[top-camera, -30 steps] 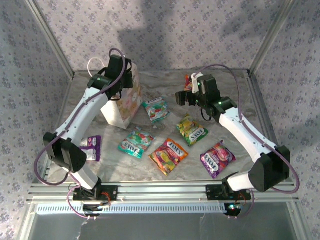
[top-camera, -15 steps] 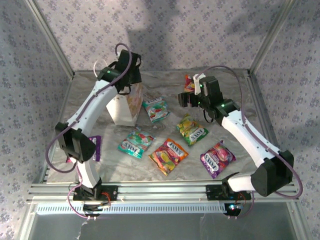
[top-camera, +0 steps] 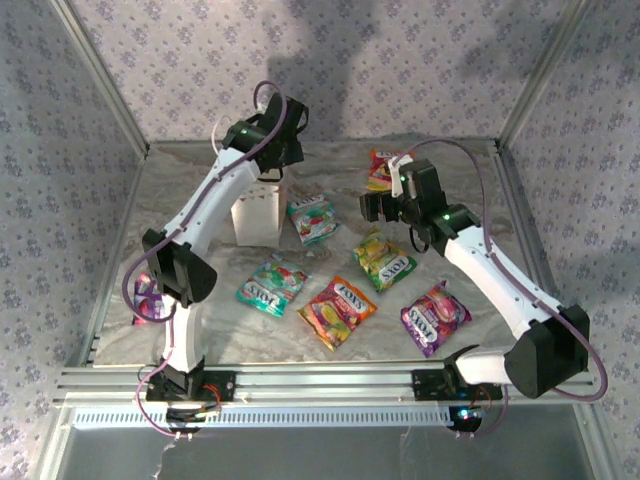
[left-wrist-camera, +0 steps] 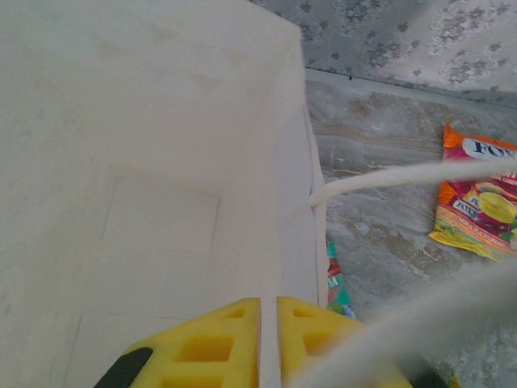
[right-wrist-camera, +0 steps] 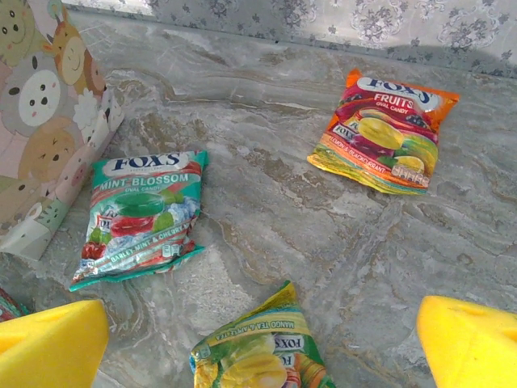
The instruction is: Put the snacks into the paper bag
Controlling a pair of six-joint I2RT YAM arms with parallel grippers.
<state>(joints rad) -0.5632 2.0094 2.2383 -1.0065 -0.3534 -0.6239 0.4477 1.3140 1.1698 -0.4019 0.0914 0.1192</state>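
Small white paper gift bag [top-camera: 258, 215] stands upright at the rear left of the grey marbled table top [top-camera: 335, 178]; its white cord handle [left-wrist-camera: 404, 174] loops outward. The left gripper [left-wrist-camera: 269, 323] hangs over the bag's open mouth, yellow fingers [left-wrist-camera: 210, 352] almost together with a thin slit between; whether paper is pinched cannot be told. The right gripper [right-wrist-camera: 258, 347] is spread wide and empty above the yellow-green glossy candy packet [top-camera: 384, 260]. Flat on the table, outside the bag: teal mint packet [top-camera: 312, 220] just beside the bag; red-orange fruit packet [top-camera: 383, 168] at the rear; second teal packet [top-camera: 272, 284]; red-yellow packet [top-camera: 338, 310]; purple packet [top-camera: 435, 317]; another purple packet [top-camera: 148, 298] partly hidden behind the left arm.
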